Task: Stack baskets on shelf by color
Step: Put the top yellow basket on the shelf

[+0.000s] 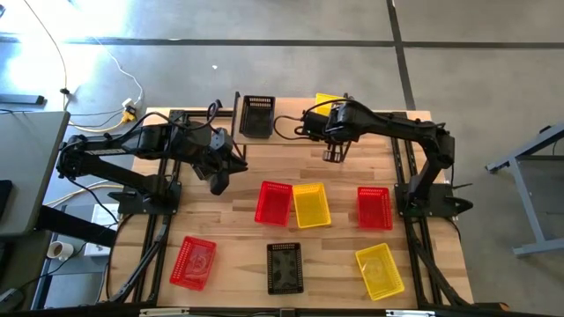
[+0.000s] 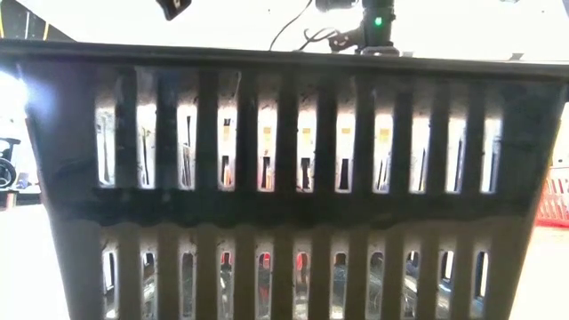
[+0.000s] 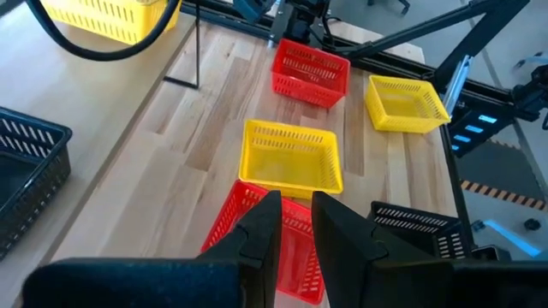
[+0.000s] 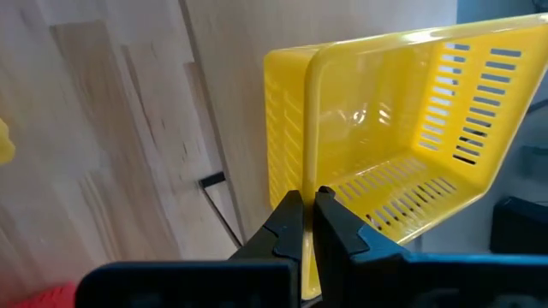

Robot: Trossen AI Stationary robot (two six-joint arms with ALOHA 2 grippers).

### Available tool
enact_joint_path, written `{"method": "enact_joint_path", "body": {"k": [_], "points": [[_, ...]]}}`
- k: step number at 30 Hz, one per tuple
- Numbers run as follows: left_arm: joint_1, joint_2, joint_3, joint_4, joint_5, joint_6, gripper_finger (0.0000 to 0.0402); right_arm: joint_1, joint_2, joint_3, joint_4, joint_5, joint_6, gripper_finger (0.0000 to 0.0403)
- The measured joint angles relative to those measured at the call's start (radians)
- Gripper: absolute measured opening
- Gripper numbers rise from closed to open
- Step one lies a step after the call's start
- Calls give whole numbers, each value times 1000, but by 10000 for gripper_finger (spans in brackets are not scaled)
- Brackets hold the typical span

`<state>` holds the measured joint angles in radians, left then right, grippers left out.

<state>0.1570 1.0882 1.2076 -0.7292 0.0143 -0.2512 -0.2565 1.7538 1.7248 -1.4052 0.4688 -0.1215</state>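
The shelf (image 1: 291,123) stands along the table's far edge, and a black basket (image 1: 256,114) rests on it. My right gripper (image 4: 308,210) hangs over the shelf (image 4: 231,85), shut on a yellow basket (image 1: 328,100); in the high view the arm covers most of that basket. My left gripper (image 1: 218,181) hovers open left of a red basket (image 1: 273,202), touching nothing. The left wrist view has that red basket (image 3: 291,239) below the fingers. Several more baskets lie on the table: yellow (image 1: 310,204), red (image 1: 374,207), red (image 1: 194,261), black (image 1: 284,267), yellow (image 1: 381,269). My right gripper pinches the rim of one side wall (image 4: 306,184) of the yellow basket, one finger outside the wall and one inside. The fingers come from above, pointing down. The basket sits tilted in the hold, its opening turned toward the far edge; whether it touches the shelf does not show.
The black basket (image 2: 284,178) stands right in front of the low camera and fills that view; a red basket (image 2: 556,200) peeks in at its right edge. A thin black shelf foot (image 4: 214,180) sits on the table. Bare wood lies between the shelf and the basket row.
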Motion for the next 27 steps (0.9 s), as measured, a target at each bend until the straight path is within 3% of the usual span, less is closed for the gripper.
{"method": "enact_joint_path", "body": {"k": [8, 19, 27], "points": [[0, 0, 0, -8, 0, 0, 60, -1, 0, 0, -2, 0, -44, 3], [0, 0, 0, -8, 0, -2, 60, -1, 0, 0, -1, 20, -32, 64], [0, 0, 0, -8, -24, -8, 61, 8, 0, 66, -30, 16, 40, 66]]}}
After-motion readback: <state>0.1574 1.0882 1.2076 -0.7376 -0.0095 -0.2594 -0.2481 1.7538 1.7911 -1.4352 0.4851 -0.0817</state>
